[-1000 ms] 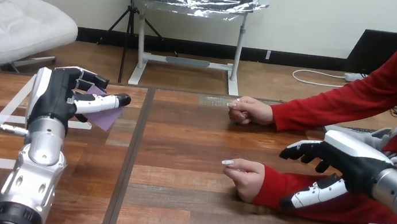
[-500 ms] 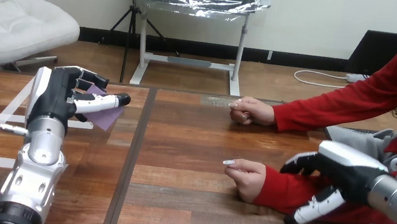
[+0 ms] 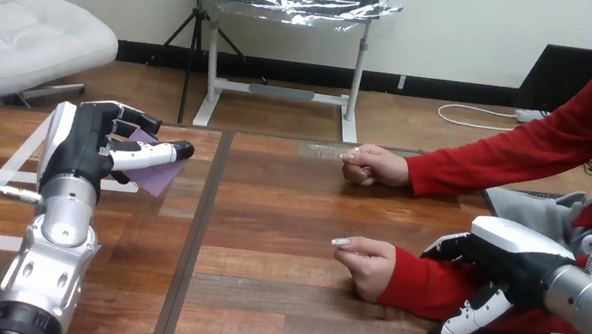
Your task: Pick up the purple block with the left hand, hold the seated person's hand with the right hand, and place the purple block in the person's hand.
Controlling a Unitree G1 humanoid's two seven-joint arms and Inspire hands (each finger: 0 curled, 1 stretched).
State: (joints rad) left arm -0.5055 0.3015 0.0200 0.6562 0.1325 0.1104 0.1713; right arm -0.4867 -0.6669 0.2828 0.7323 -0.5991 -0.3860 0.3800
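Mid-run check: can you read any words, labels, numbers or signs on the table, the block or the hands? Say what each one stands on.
No text here can be read.
A pale patch on the wooden table, beside the person's farther hand, may be a label but is too blurred to read.
The purple block in the left hand has no visible marking.

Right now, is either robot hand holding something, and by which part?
Left robot hand pinches the purple block by its top; right robot hand at the sleeve: unclear.
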